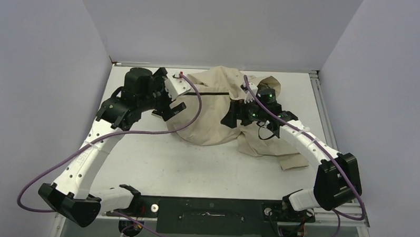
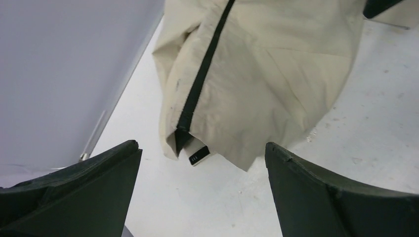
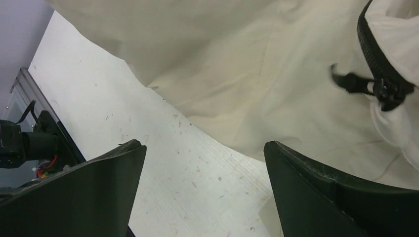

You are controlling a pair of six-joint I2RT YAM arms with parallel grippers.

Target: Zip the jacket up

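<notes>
Left fingers (image 2: 84, 197) and right fingers (image 3: 331, 197) hang released either side of the jacket (image 1: 211, 110), bunched near the far edge of the counter (image 1: 159, 164).

Jacket (image 2: 276, 74) runs off the left wrist view's top edge; label (image 2: 197, 157) print unreadable

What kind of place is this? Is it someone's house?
Probably a robot lab, not a house: a white table boxed in by plain walls, a left arm and right arm bolted at its edge, purple cables.
</notes>
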